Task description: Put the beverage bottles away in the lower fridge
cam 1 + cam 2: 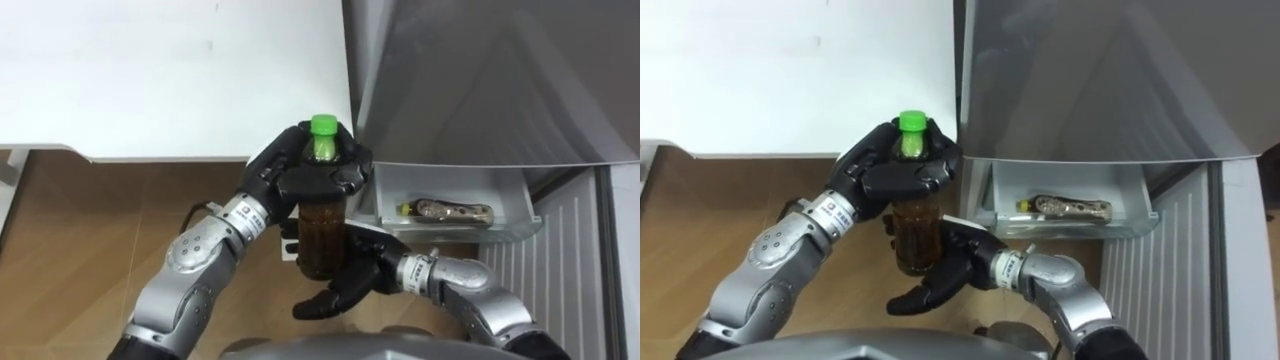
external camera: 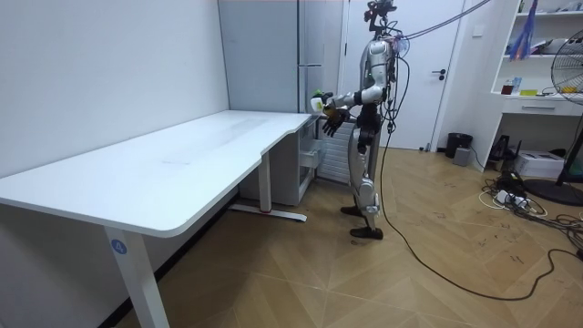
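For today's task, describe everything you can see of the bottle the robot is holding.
The bottle is clear plastic, holding dark brown drink, with a green cap. It stands upright in the air, just off the corner of the white table. The left hand curls round its neck and shoulder; the right hand, fingers open, rests against its lower part.

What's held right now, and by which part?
The left hand grips the bottle round its shoulder, under the cap; open right hand sits by its base.
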